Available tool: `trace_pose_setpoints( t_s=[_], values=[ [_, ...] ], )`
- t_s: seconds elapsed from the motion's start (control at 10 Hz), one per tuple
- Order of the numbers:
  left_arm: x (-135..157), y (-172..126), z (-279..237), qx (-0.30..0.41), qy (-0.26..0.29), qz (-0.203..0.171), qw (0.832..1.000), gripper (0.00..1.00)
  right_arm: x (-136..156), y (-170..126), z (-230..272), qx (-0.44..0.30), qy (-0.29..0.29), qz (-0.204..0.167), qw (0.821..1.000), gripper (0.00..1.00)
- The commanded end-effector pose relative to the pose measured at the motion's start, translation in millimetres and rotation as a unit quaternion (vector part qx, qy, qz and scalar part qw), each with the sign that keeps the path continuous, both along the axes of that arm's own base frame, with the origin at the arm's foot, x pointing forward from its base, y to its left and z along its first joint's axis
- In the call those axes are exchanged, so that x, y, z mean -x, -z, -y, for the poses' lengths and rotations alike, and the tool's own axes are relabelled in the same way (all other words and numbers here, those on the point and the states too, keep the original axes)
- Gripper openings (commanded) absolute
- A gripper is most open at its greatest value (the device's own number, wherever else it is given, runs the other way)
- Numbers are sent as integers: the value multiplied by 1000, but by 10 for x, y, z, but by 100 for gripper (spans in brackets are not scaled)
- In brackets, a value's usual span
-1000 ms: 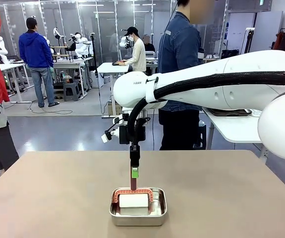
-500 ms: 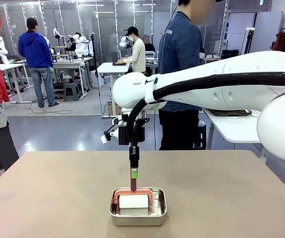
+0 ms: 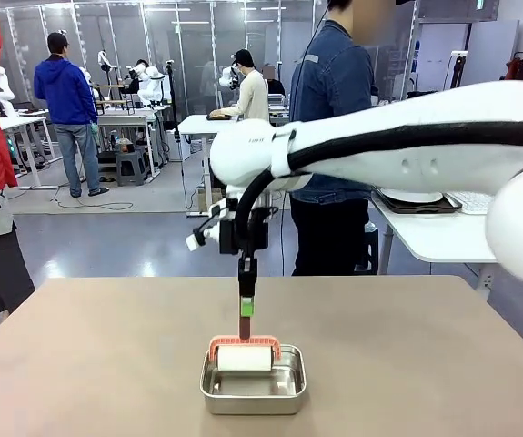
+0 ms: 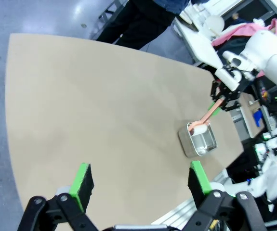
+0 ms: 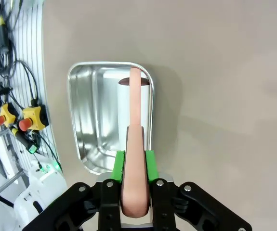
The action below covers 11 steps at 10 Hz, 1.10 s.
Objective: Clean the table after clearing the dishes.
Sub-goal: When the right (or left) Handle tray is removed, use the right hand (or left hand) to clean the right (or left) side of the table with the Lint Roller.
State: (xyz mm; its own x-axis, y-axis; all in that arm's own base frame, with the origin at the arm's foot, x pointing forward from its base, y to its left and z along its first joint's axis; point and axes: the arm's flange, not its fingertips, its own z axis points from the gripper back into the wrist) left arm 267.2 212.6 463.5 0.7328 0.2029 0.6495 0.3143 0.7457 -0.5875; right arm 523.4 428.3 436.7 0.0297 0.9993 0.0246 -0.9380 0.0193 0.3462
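front view: the large taupe matte table [image 3: 407, 364] carries a small rectangular steel pan [image 3: 208, 390] near the robot's edge. apart from the pan the top looks bare, so i judge that the dishes are already cleared. the right gripper [image 3: 246, 310] points straight down and is clamped on the salmon-orange handle of a cleaning roller [image 3: 245, 358]. its white roll hangs at the level of the pan's rim, above the pan floor.

left wrist view: the left gripper [image 4: 140, 176] hovers high over the table [image 4: 90, 106] with its green pads [image 4: 82, 179] spread wide and nothing between them. far off, the roller [image 4: 199, 128] is over the pan [image 4: 199, 144].

right wrist view: the right gripper [image 5: 134, 166] pinches the handle firmly, and the pan [image 5: 87, 115] lies under it, shiny inside.

in my judgement the cleaning itself is not yet begun: the roller must leave the pan and go over the table.
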Motion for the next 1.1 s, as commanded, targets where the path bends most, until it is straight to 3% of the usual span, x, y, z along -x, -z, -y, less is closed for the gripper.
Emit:
trace_pose_setpoints(
  t_s=[0.0, 0.1, 0.2, 0.3, 0.4, 0.7, 0.8, 0.9, 1.0],
  values=[
    [14, -8, -2, -4, -4, -5, 1000, 100, 395, -453, 467, -21, 139, 11, 990, 0],
    [14, -8, -2, -4, -4, -5, 1000, 100, 508, -526, 789, -40, 216, -9, 975, 0],
    [14, -8, -2, -4, -4, -5, 1000, 100, 618, -513, 1212, -72, 317, -25, 945, 0],
    [14, -8, -2, -4, -4, -5, 1000, 100, 715, -441, 1596, -108, 410, -25, 905, 0],
    [14, -8, -2, -4, -4, -5, 1000, 100, 791, -338, 1931, -134, 501, -28, 854, 0],
    [14, -8, -2, -4, -4, -5, 1000, 100, 866, 22, 2694, -223, 658, -38, 718, 0],
    [14, -8, -2, -4, -4, -5, 1000, 100, 848, 80, 2742, -222, 664, -43, 713, 0],
    [14, -8, -2, -4, -4, -5, 1000, 100, 763, 153, 2647, -214, 629, -45, 746, 0],
    [14, -8, -2, -4, -4, -5, 1000, 100, 773, 96, 2974, -185, 627, -67, 753, 0]
  ],
)
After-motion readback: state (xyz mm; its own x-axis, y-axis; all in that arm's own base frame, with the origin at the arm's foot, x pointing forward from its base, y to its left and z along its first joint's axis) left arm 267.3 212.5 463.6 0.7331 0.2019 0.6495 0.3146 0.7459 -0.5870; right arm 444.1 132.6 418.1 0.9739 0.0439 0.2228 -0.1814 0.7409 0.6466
